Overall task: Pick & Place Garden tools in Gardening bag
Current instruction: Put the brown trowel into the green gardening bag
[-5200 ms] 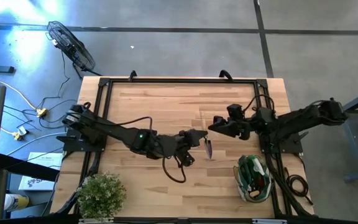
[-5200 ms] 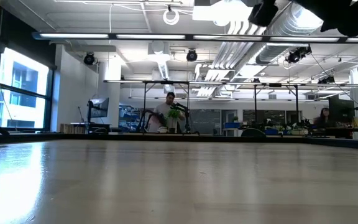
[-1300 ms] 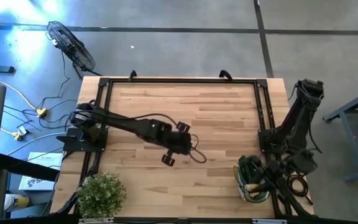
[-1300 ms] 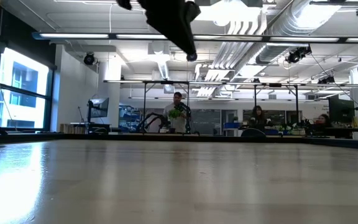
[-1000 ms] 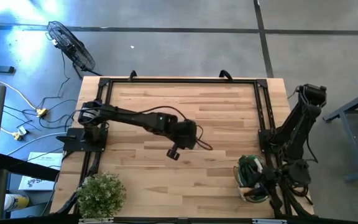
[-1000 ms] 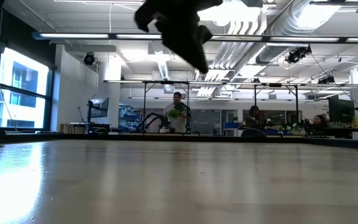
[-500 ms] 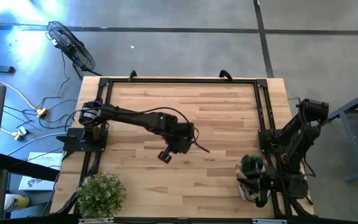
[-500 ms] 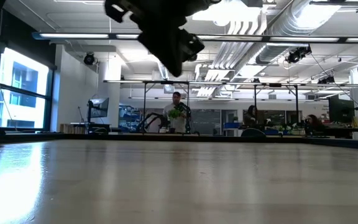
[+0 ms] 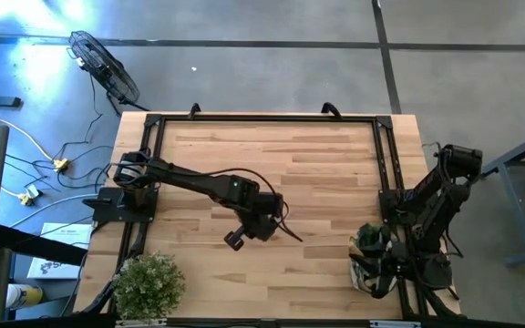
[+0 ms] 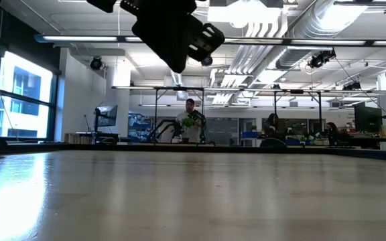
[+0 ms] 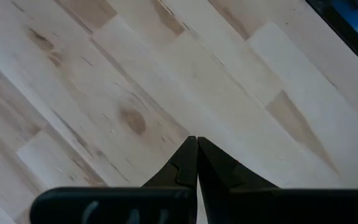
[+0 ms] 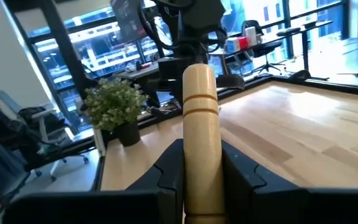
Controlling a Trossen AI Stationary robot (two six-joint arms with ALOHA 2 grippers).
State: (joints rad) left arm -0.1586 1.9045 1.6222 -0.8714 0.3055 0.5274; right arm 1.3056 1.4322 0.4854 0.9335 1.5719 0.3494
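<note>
Holding a wooden-handled tool [image 12: 199, 130], the right pincer [image 12: 201, 163] is narrowed around its round, light-wood shaft, which stands up between the two dark fingers in the right wrist view. I can't see the metal end, so I can't say which kind of tool it is.

From above, that right pincer [image 9: 379, 257] is held about level at the near right corner of the light wooden tabletop [image 9: 244, 164], right over the small olive-green fabric gardening bag with tan trim [image 9: 361, 258]. So the relation that matters is pretty simple: the bag sits just under and beside the pincer, and the tool's long axis runs across the fingers. My guess is the working end points down toward the bag's mouth, but that part is hidden. Looks like the drop-in step, nearly done.

The right arm is bent tight, elbow up near the table's right rail, wrist about level over the bag.

The left pincer [image 9: 234, 240] is well apart, over the middle of the tabletop, fingers pressed together with nothing in them. A bushy green potted plant [image 9: 149, 282] sits at the near left corner.
</note>
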